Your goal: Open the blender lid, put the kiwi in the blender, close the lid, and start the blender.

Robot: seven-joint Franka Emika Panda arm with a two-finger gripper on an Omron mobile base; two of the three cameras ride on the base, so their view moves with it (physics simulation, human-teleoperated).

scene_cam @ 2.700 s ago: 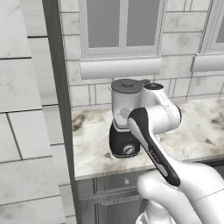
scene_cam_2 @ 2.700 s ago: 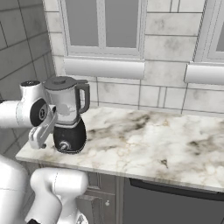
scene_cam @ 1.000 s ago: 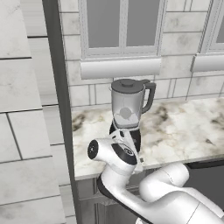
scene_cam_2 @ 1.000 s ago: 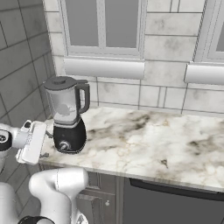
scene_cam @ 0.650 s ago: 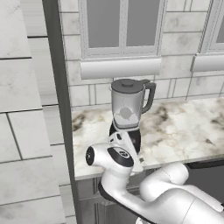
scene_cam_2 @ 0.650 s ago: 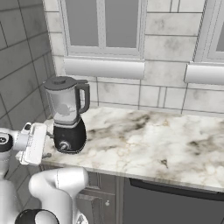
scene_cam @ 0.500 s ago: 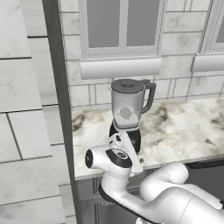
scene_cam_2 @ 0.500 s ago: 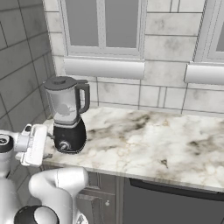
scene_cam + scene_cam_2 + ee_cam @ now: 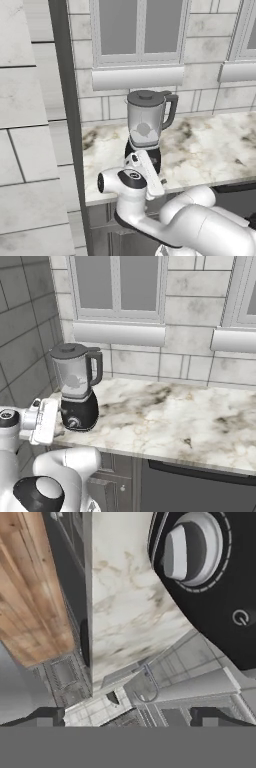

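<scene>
Right now your dark fingers [image 9: 127, 714] stand apart and empty, low before the black rounded blender base [image 9: 220, 612] with its ribbed silver knob [image 9: 192, 544]. Rotate the knob squarely, without slipping. The clear grey-tinted jar [image 9: 144, 125], dark flat lid [image 9: 145, 96] on, sits on the black base.

A marble counter [image 9: 165, 416] runs below 2 grey-framed windows [image 9: 117, 286] on a tiled wall.

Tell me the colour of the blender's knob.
Silver, on the black base; the blender's knob shows best in the hand view.
</scene>
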